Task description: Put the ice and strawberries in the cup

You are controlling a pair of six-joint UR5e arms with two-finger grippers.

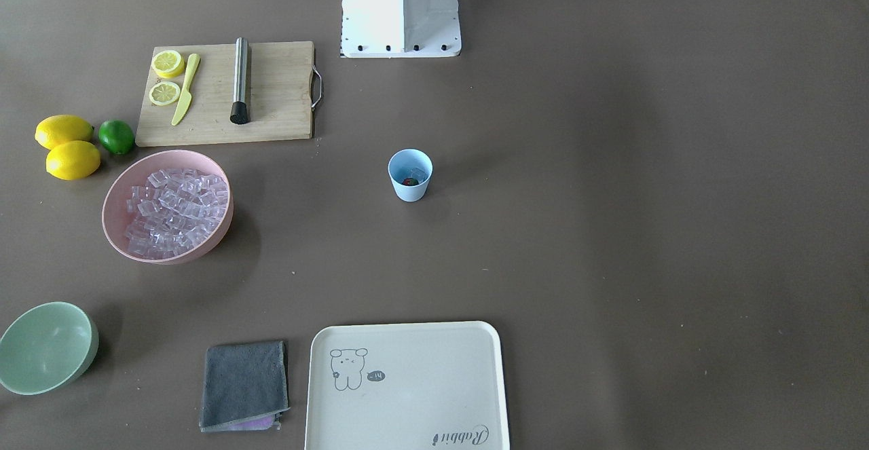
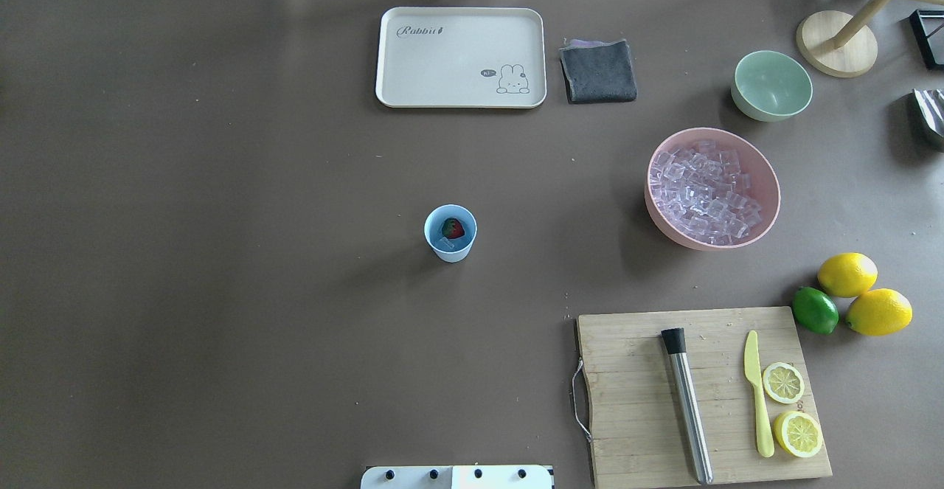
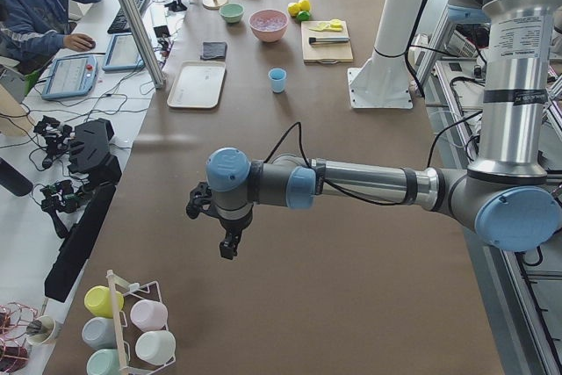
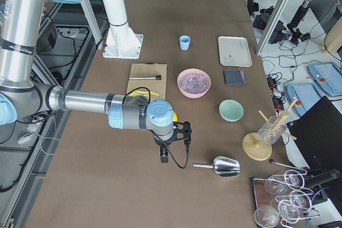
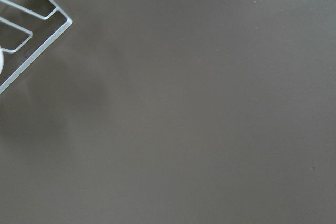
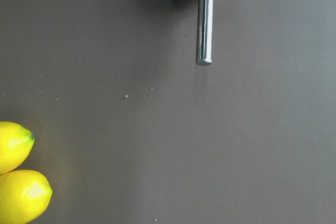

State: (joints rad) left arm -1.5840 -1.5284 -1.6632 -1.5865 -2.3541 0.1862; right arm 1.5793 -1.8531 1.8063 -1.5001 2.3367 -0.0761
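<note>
The light blue cup (image 2: 450, 251) stands upright mid-table, also in the front view (image 1: 410, 192). Inside it lie a red strawberry (image 2: 453, 229) and a clear ice cube (image 1: 418, 173). A pile of ice (image 2: 704, 192) fills the pink bowl (image 2: 767, 179). My left gripper (image 3: 230, 248) hangs over bare table far from the cup, near a cup rack. My right gripper (image 4: 164, 156) hangs over bare table near a metal scoop (image 4: 224, 167). Both show only in the side views, and both are open.
A cutting board (image 2: 634, 400) holds a steel muddler (image 2: 689, 411), a yellow knife (image 2: 757, 389) and lemon halves (image 2: 783, 382). Two lemons (image 2: 848, 274) and a lime (image 2: 815, 310) lie beside it. A green bowl (image 2: 771, 85), grey cloth (image 2: 598, 70) and cream tray (image 2: 461, 57) stand at the far side.
</note>
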